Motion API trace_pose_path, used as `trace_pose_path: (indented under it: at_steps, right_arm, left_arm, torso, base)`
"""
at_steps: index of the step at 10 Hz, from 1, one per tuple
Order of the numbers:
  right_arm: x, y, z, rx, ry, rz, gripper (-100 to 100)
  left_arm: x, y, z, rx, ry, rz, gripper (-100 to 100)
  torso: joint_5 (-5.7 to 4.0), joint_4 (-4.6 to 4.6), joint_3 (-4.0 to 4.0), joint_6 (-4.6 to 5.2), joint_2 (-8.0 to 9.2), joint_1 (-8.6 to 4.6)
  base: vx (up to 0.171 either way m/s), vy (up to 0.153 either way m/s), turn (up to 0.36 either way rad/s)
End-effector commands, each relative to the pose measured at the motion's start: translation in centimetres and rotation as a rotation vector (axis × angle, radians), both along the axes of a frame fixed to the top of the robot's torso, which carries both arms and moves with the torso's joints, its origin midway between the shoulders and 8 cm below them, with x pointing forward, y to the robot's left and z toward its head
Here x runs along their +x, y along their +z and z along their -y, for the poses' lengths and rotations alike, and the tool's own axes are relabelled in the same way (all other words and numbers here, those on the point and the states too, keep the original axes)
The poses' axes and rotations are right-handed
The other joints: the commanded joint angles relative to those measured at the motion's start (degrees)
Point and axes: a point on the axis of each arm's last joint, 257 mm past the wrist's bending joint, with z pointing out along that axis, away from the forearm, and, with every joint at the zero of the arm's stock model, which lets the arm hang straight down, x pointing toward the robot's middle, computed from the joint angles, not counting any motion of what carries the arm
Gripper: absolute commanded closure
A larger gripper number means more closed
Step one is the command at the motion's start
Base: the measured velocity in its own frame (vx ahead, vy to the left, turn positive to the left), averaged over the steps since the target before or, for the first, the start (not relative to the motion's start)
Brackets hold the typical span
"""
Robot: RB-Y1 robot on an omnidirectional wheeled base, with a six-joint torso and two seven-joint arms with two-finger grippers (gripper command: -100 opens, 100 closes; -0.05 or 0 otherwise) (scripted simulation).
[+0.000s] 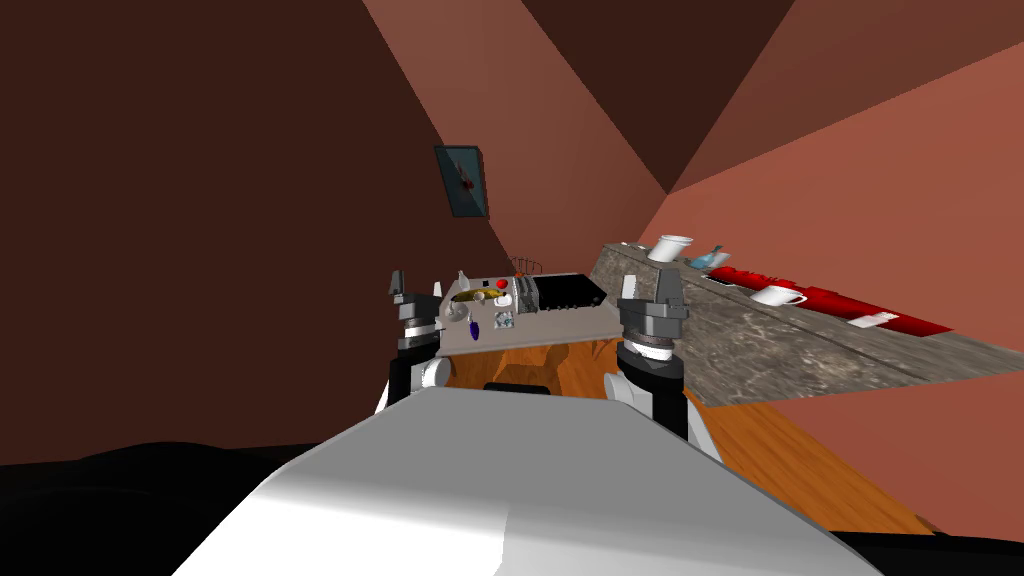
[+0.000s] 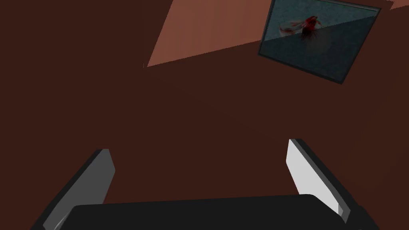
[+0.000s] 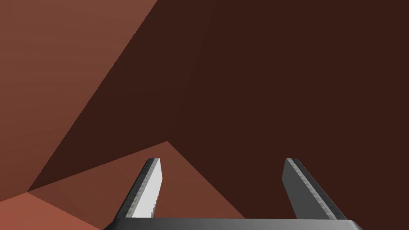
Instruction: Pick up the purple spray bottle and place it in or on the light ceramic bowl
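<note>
**A:** Purple spray bottle (image 1: 473,329), where is it?

**B:** Beyond your left gripper (image 2: 199,146) and right gripper (image 3: 222,159), both spread wide and empty, it sits at the grey table's (image 1: 575,322) near left edge; black box (image 1: 566,291) farther back.

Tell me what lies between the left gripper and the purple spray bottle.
Head view: between left gripper and bottle, just grey table edge and a small white item.
</note>
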Motion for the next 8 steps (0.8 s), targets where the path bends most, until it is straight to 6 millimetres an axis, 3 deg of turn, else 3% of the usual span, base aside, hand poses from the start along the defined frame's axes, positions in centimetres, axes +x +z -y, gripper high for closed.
trace_pose_path:
  at_steps: [1, 5, 8]
  right_arm:
    - [0.0, 0.0, 0.0, 0.0, 0.0, 0.0, 0]
    - [0.0, 0.0, 0.0, 0.0, 0.0, 0.0, 0]
    - [0.0, 0.0, 0.0, 0.0, 0.0, 0.0, 0]
  left_arm:
    - [0.4, -0.4, 0.2, 0.02, -0.023, -0.016, -100]
    - [2.2, -2.8, 0.2, 0.026, -0.092, -0.09, -100]
    - [4.5, -6.9, -0.9, -0.063, -0.15, -0.19, -100]
  torso:
    - [0.0, 0.0, 0.0, 0.0, 0.0, 0.0]
    - [0.0, -0.01, -0.03, 0.0, -0.05, 0.0]
    - [0.0, -0.03, -0.07, -0.01, -0.11, -0.02]
  base:
    - [0.0, 0.0, 0.0]
    - [0.01, -0.007, 0.004]
    - [0.025, -0.013, 0.01]
